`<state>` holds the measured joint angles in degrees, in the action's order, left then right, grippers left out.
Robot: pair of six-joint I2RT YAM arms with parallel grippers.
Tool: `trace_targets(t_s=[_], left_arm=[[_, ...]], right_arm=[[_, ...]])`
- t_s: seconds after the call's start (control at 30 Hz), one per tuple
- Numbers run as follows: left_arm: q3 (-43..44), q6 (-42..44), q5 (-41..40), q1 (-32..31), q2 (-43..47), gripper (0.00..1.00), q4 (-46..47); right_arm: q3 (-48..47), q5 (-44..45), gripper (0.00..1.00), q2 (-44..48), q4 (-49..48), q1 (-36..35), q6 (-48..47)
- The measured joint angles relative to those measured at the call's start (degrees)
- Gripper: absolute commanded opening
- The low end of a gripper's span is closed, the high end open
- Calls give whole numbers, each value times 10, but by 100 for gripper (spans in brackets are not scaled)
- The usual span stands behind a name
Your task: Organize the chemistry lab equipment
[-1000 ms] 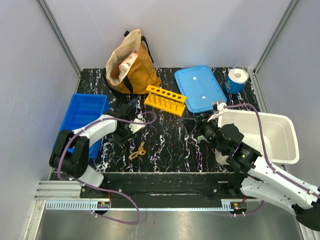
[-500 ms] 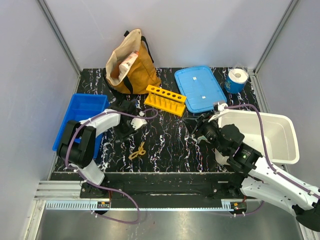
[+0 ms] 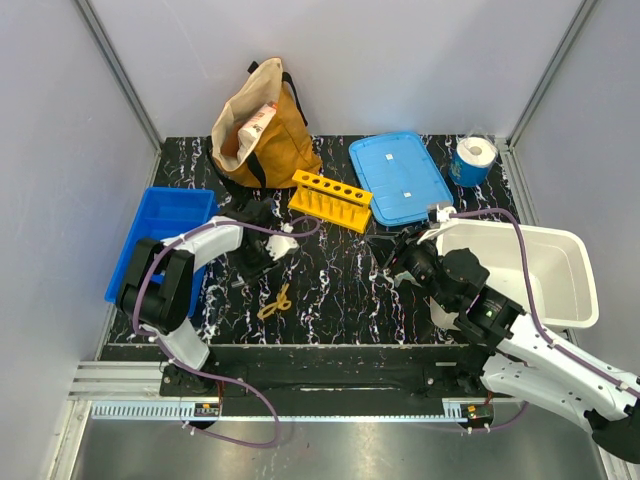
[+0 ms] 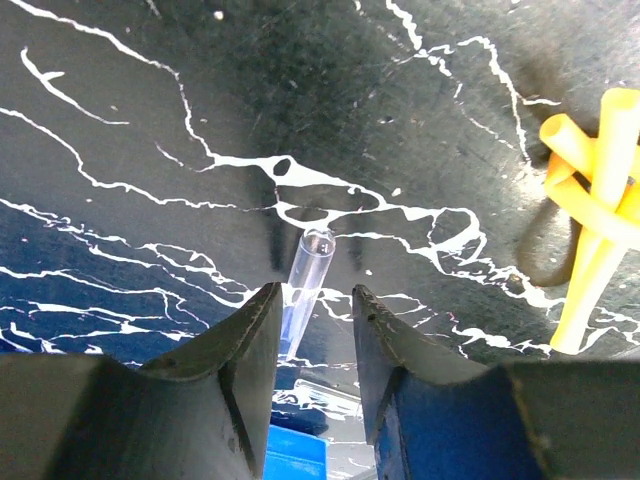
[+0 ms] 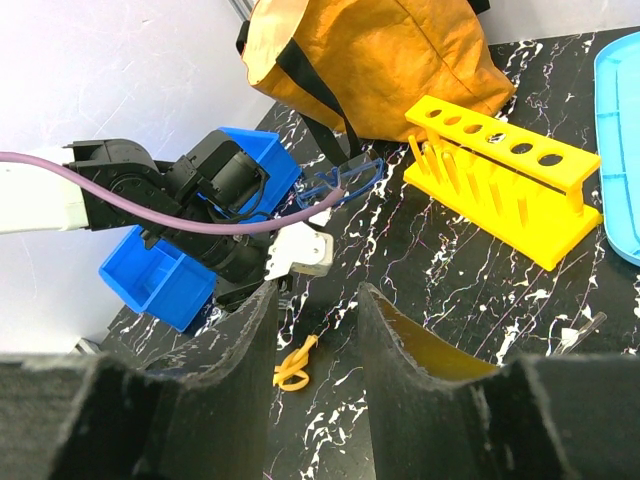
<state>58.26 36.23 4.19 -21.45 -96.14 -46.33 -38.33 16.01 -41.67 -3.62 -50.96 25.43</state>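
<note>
Here, the narrowly parted left fingers (image 4: 262, 318) straddle a clear test tube (image 4: 311, 255) on the worktop (image 4: 400, 120); right fingers (image 5: 255, 345) parted, holding nothing.

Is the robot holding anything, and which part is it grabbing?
Nothing is held. The left gripper is open, a thin clear tube lying unclamped on the black marbled table between its fingers. The right gripper is open and empty.

Marbled table (image 3: 340, 290) bears rack (image 3: 331, 200) (yellow), tube (image 4: 306, 272).
</note>
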Motion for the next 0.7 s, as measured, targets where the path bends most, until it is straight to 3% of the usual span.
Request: trace_targets(t_s=[0.7], left_arm=[[5, -5, 10, -18, -23, 29, 5]], right_arm=[[3, 0, 43, 0, 0, 0, 1]])
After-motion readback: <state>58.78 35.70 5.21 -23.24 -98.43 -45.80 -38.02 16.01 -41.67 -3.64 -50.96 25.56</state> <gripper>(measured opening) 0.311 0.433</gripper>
